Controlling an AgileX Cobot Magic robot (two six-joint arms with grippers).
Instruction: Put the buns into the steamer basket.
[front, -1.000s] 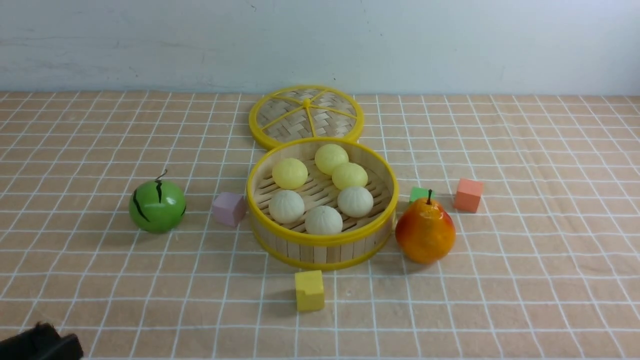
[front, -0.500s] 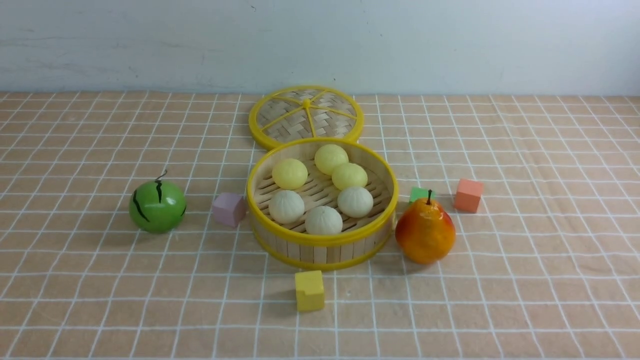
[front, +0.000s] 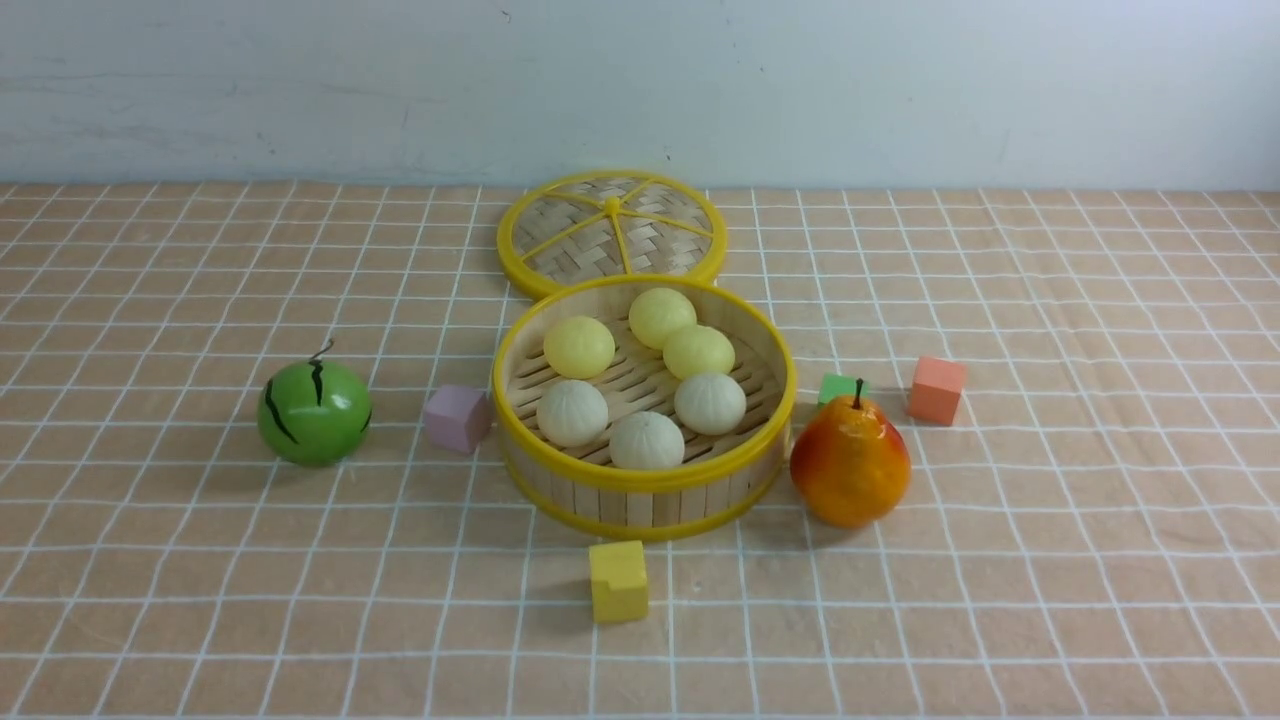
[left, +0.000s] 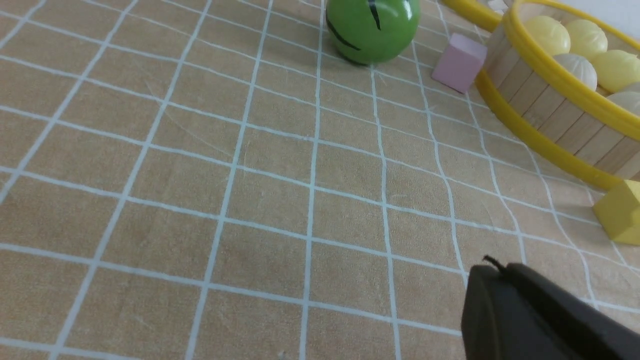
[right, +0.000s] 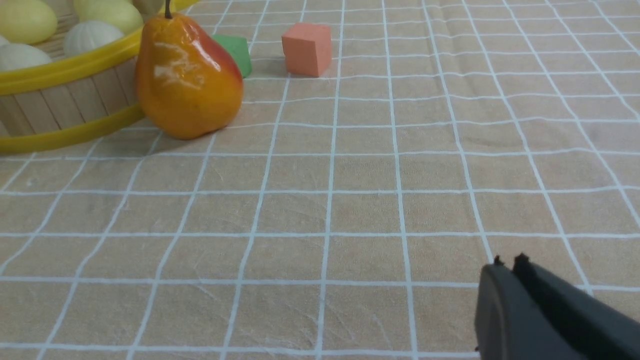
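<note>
The steamer basket (front: 645, 478) stands mid-table in the front view, with all the buns in sight lying inside it. Three off-white pleated buns (front: 647, 441) sit toward the front and three pale yellow buns (front: 662, 317) toward the back. Neither gripper appears in the front view. In the left wrist view my left gripper (left: 495, 267) is shut and empty over bare cloth, well short of the basket (left: 550, 75). In the right wrist view my right gripper (right: 509, 261) has its fingers together, empty, well away from the basket (right: 65, 67).
The woven lid (front: 612, 232) lies flat behind the basket. A green melon ball (front: 315, 412) and pink cube (front: 458, 418) sit to its left. A pear (front: 850, 465), green cube (front: 838, 388) and orange cube (front: 937, 390) are to its right, a yellow cube (front: 618, 580) in front.
The dark tip of my left gripper, at the front view's bottom left corner a second ago, has drawn back out of that view. Nothing on the table has moved.
</note>
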